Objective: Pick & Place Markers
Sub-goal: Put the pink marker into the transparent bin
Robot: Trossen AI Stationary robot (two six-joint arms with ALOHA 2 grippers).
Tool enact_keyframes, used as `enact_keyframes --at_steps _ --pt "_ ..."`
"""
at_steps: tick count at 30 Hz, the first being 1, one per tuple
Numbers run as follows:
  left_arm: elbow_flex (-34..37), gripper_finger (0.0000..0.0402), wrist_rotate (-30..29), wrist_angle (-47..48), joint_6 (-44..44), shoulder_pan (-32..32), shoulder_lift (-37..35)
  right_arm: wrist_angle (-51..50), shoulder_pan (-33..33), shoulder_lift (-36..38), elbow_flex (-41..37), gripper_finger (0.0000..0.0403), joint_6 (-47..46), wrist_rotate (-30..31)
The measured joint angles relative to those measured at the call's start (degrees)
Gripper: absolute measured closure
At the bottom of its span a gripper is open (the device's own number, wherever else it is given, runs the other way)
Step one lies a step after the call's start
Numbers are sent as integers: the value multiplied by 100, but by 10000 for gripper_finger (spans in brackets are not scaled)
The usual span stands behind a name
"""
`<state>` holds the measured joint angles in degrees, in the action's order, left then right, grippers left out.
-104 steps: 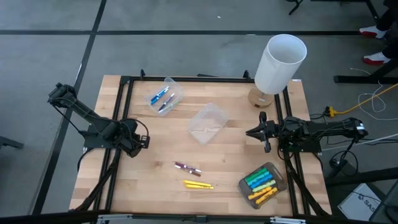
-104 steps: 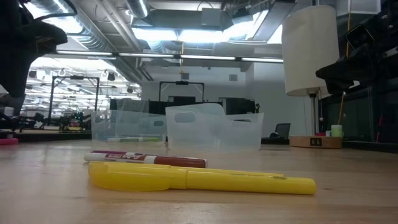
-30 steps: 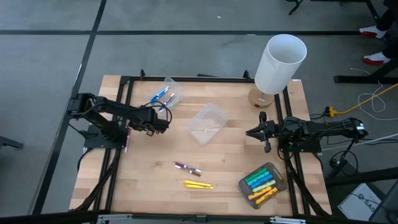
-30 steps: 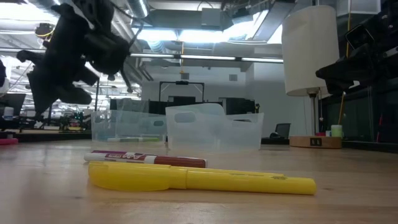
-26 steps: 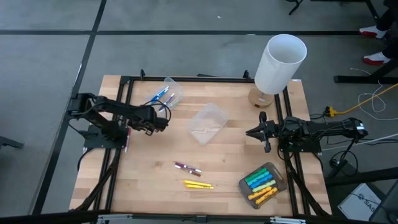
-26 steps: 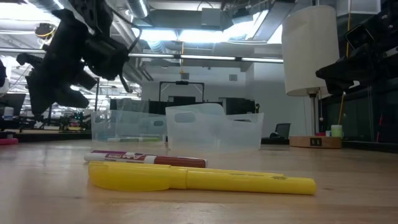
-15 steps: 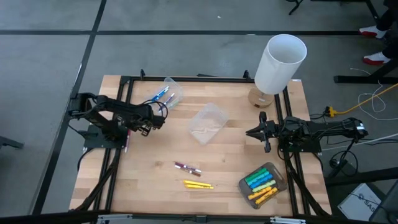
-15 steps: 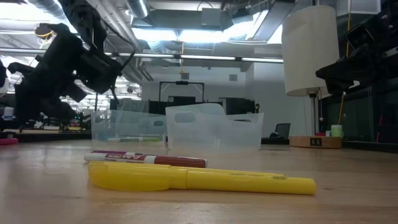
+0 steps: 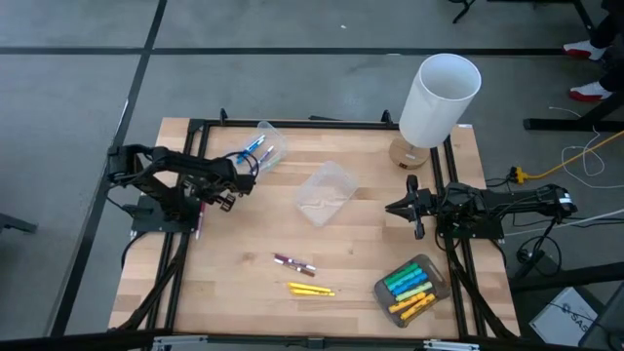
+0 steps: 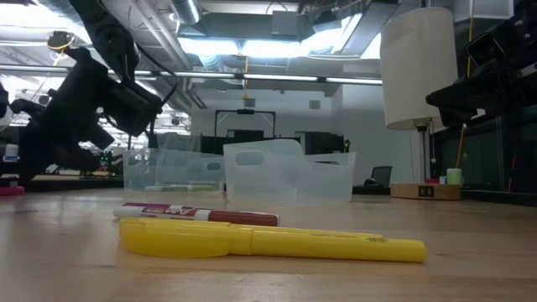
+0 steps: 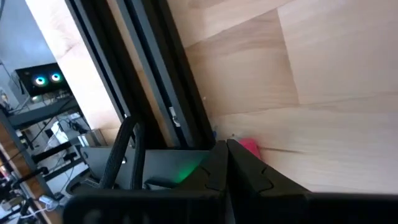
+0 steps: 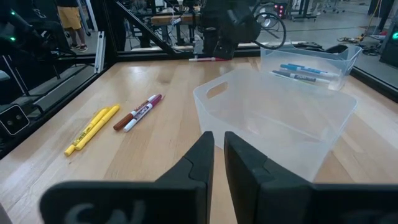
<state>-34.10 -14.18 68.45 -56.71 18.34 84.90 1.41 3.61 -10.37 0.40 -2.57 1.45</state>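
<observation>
From above I take the empty clear tub [image 9: 325,191] mid-table as landmark. My left gripper [image 9: 230,183] hangs well left of it, fingers pressed shut and holding nothing, near the tub with blue-capped markers [image 9: 252,151]. My right gripper [image 9: 398,208] waits right of the landmark, jaws nearly together, nothing held. A maroon marker [image 9: 293,261] and yellow markers [image 9: 310,290] lie on open wood toward the front edge.

At table level, both loose markers lie in front of the landmark with bare board around them.

My right wrist camera shows the landmark's rim just ahead.
</observation>
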Motion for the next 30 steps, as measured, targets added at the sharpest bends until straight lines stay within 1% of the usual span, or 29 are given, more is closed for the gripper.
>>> enact_keyframes --at_steps 8,14,17,22,26,30 --pt "12 400 -77 -90 293 211 2 0 -2 0 0 363 0 0" --pt "38 400 -231 -315 541 519 13 -1 -1 0 0 363 0 0" --pt "34 401 -233 -504 695 705 13 -2 -1 0 -1 363 0 0" --pt "32 400 -244 -552 889 964 13 -1 0 0 0 363 0 0" --pt "30 400 -220 -551 955 1037 13 -2 -2 0 0 363 0 0" --pt "172 401 19 -596 995 1035 13 -1 -1 0 -1 363 0 0"
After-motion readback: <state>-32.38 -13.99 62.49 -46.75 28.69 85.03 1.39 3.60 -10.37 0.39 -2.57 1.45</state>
